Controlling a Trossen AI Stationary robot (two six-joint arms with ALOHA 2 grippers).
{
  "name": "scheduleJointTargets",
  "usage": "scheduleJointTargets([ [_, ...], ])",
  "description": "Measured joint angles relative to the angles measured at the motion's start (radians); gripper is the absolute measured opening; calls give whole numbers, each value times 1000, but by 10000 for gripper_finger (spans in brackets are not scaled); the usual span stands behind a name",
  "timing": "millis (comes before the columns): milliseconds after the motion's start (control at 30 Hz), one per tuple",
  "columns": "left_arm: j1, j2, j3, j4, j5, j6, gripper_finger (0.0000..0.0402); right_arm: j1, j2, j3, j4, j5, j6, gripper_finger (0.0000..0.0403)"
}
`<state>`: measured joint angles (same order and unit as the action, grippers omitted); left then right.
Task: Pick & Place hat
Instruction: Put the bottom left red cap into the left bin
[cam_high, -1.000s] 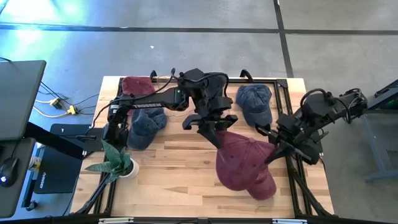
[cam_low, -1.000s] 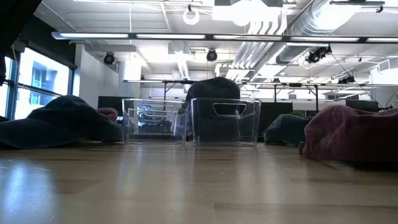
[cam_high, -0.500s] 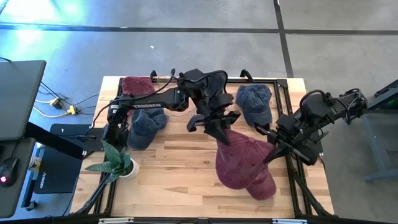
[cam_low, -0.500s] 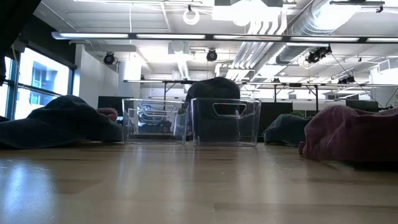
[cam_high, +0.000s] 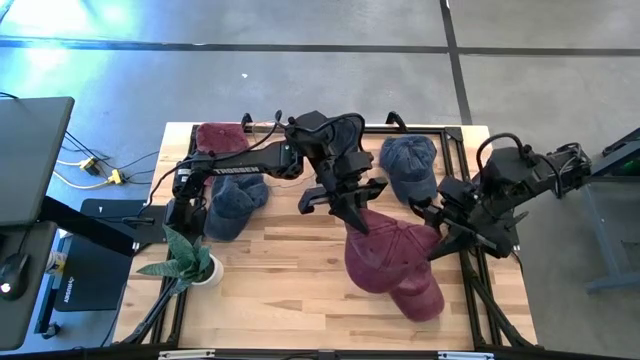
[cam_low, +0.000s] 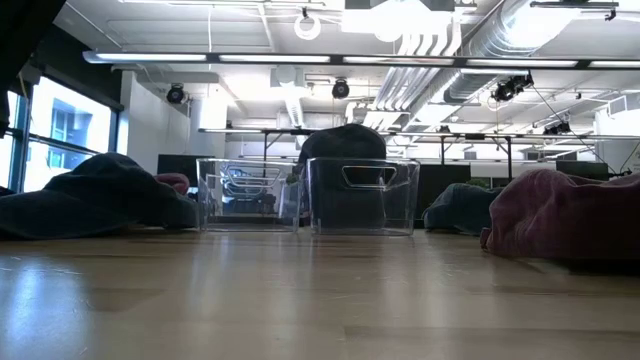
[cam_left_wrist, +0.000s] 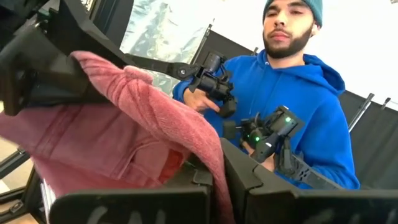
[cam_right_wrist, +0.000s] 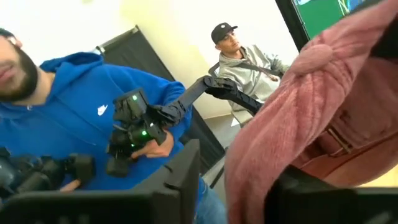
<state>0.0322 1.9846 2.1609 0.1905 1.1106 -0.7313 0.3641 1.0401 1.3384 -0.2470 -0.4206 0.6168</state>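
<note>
No readable writing anywhere on the hats or the bench as far as I can see. The only mark is a small white Nike swoosh on the chest of the blue hoodie (cam_right_wrist: 99, 112) worn by a person in the right wrist view. That person holds dark controller handles (cam_right_wrist: 134, 127) with green lights.

The maroon hat (cam_high: 392, 262) is the one being worked. It is held up in the air over the right half of the bench (cam_high: 280, 300), closer to the near edge than the far one, its lower end not far from the near right corner. The left gripper (cam_high: 352, 215) reaches in from the far middle and is pinched tight on the hat's upper edge; the left wrist view shows maroon fabric squeezed between its fingers (cam_left_wrist: 242, 180). The right gripper (cam_high: 440, 232) sits at the hat's right side near the bench's right edge, jaws partly apart with cloth draped between them.

Other stuff: a blue hat (cam_high: 410, 165) near the far right corner, a darker blue hat (cam_high: 235, 200) and a red hat (cam_high: 222, 136) toward the far left, and a small plant (cam_high: 190, 258) near the left edge. Clear bins (cam_low: 360, 195) stand along the far edge.

Open room: the near left and near middle of the bench are bare wood.
</note>
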Motion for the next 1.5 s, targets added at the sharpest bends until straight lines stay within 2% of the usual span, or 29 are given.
scheduleJointTargets([
  [100,0,0,0,0,5,5,2,0,0,0,-15,-5,40,144],
  [200,0,0,0,-2,6,5,1,0,-1,0,-20,-9,84,142],
  [333,0,0,0,-9,13,5,1,0,-3,0,-19,-30,120,110],
  [600,0,0,0,-13,20,3,1,7,2,0,-19,-39,106,9],
  [800,0,0,0,-10,27,-47,6,8,44,0,-20,-35,33,21],
  [967,0,-1,0,-15,27,-100,68,3,54,0,-22,-35,-43,4],
  [1133,0,-2,0,-124,29,-104,144,-19,37,0,-30,-16,-67,7],
  [1233,-2,-2,0,-183,28,-59,164,-29,22,0,-48,-16,-68,3],
  [1367,-8,-2,0,-201,74,-28,153,-30,13,0,-69,-16,-66,8],
  [1500,-7,-2,0,-201,107,-31,111,-30,12,0,-80,-24,-53,3],
])
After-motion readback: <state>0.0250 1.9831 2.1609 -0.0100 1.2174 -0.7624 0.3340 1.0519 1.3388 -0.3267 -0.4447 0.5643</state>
